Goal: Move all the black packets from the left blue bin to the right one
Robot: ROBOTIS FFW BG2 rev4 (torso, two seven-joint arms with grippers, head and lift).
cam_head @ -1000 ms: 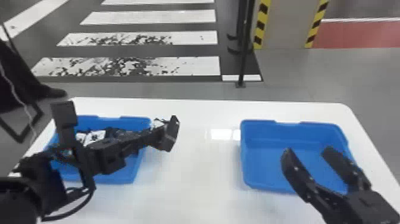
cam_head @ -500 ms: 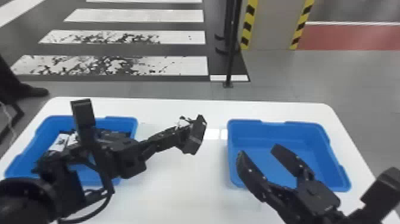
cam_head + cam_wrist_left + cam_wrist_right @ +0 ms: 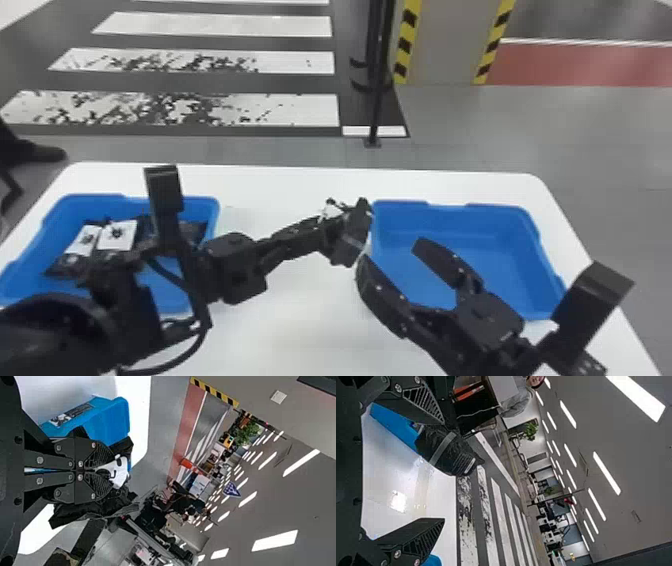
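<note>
Head view: the left gripper (image 3: 322, 234) reaches across between the bins, its pincer closed on a black packet (image 3: 354, 234) that is seen nearly edge-on above the white table (image 3: 300, 325), by the near-side left wall of the right bin (image 3: 537, 250); the right gripper (image 3: 391, 254) has its fingers well apart, with nothing held, one fingertip near the packet and the other in front of the bin's inside; more packets (image 3: 117, 235) lie in the left bin (image 3: 65, 210), two of them with white labels up, partly behind the left arm (image 3: 230, 270). Left wrist view: the fingers are pressed together, tips pinching the packet at its white patch, while its dark wrapping spreads out to both sides of them; a blue bin stands beyond. Right wrist view: the fingers stand wide apart; the packet, dark and crumpled with a grey strip across it, shows close to one finger and part of it lies across the gap between the two; whether it touches that finger I cannot tell; blue bin edges show near both fingers.
</note>
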